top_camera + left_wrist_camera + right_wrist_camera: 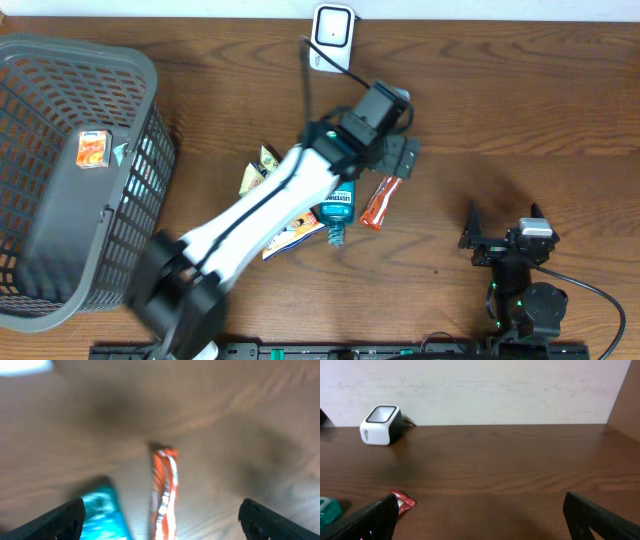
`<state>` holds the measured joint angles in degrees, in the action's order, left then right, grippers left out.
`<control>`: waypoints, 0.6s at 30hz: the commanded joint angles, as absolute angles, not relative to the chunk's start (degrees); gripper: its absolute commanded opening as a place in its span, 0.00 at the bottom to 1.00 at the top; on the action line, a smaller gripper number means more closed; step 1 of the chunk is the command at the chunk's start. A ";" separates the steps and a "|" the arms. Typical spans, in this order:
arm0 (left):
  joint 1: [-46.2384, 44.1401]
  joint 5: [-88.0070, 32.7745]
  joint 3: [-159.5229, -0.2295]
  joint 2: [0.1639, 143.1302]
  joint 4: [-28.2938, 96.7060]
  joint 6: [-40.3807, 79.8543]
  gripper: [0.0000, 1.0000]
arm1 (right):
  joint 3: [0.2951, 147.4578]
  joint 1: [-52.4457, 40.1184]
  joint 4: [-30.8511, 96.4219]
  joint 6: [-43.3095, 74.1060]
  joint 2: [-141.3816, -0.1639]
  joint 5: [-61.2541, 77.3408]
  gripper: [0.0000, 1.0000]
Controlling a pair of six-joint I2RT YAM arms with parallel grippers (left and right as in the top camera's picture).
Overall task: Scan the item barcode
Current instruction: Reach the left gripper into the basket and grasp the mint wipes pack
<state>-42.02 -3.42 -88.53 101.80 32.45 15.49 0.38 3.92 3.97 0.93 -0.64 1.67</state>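
Orange packet (380,203): lies flat on the worktop (520,110), right of the blue bottle (339,208), well short of the scanner (331,37).
Left fingers (160,519): spread wide, empty, hanging well above the packet (the wrist view is blurred, so the height is only a guess).
Right fingers (480,517): spread wide, empty, parked at the near right of the worktop.
Scanner: white box at the far edge, against the wall, its cable trailing off behind it.
Step in hand: by my reading the packet is on the worktop, not gripped; whether it is about to be picked or has just been set down I cannot tell.
Next move: if the scan is not yet done, drop the left fingers astride the packet, close, lift, and show the barcode face to the scanner window.
Clutter: bottle and snack packs (262,170) crowd the packet's left side; approach from the right.
Open room: bare wood to the right and toward the scanner.
Edges: basket (60,260) fills the far left; the wall closes off the back.
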 commanded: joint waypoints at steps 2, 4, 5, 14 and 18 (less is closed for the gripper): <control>-39.59 10.31 -89.06 94.65 34.11 10.37 0.98 | 0.32 3.64 4.16 1.67 -0.38 1.61 0.99; -38.39 13.17 -89.06 91.92 34.72 9.13 0.98 | 0.32 3.66 4.16 1.67 -0.38 1.61 0.99; -37.54 14.52 -89.06 90.39 34.96 8.73 0.98 | 0.32 3.66 4.16 1.67 -0.38 1.61 0.99; -23.70 16.12 -93.38 79.35 37.80 7.55 0.98 | 0.32 3.66 4.14 1.67 -0.38 1.61 0.99; -15.62 16.10 -99.37 77.41 41.71 7.51 0.98 | 0.32 3.66 4.14 1.67 -0.38 1.63 0.99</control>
<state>-20.53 14.76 -93.84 79.40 39.83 8.69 0.38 3.92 3.99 0.93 -0.64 1.67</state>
